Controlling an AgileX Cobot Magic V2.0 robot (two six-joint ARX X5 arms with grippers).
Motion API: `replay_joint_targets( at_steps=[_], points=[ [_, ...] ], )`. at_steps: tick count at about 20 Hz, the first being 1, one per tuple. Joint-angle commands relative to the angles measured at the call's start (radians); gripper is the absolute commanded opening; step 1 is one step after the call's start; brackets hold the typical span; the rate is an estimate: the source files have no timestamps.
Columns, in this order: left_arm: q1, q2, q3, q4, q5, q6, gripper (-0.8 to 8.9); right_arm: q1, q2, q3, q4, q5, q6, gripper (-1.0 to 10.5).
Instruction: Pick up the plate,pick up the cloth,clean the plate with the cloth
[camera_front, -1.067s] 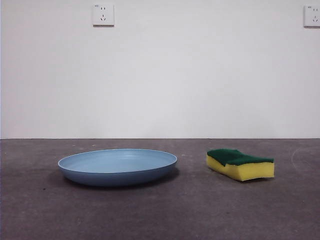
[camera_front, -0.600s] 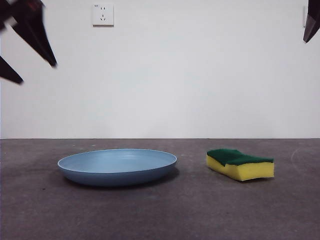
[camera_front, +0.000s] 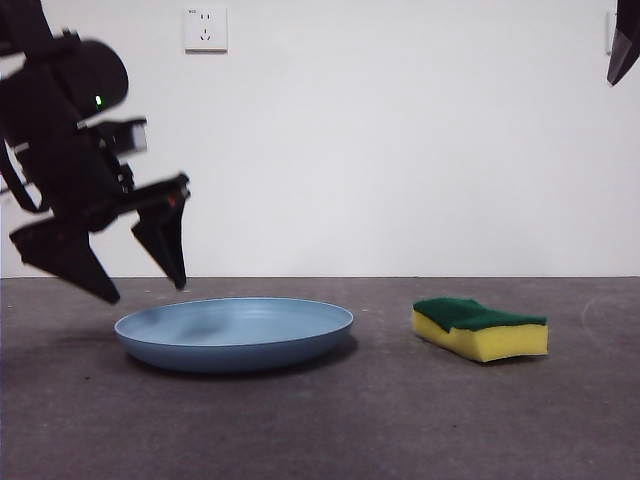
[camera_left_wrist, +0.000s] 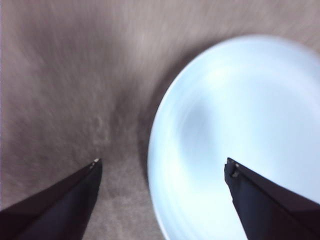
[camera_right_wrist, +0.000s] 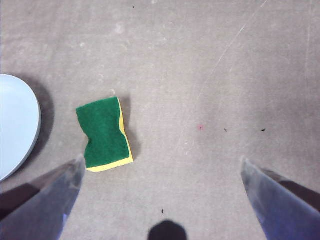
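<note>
Left gripper (camera_front: 142, 288) at far left, just above plate's left rim, jaws spread wide, nothing held; in wrist view one jaw is over plate, other over bare table, picture blurred. Plate (camera_front: 234, 333), light blue, flat on table (camera_front: 320, 430), left of centre; not touched. Cloth (camera_front: 480, 328), yellow sponge w/ green top, flat on table right of plate, well apart from it. Right gripper (camera_right_wrist: 161, 162) high at top right; jaws spread, empty; cloth beside its one jaw in wrist view.
</note>
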Motion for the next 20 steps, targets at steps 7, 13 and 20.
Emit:
replay_joint_targets(
  at_steps=[7, 13, 20],
  points=[
    [-0.006, 0.089, -0.003, 0.013, 0.003, 0.007, 3.95, 0.003, 0.000, 0.003, 0.006, -0.002, 0.014, 5.3],
    [-0.020, 0.089, -0.003, 0.020, 0.051, 0.035, -0.09, 0.003, 0.000, 0.003, 0.006, -0.096, 0.010, 5.3],
    [-0.021, 0.070, -0.003, 0.027, 0.048, 0.061, -0.09, 0.022, 0.006, 0.010, 0.006, -0.183, -0.008, 5.3]
  ],
)
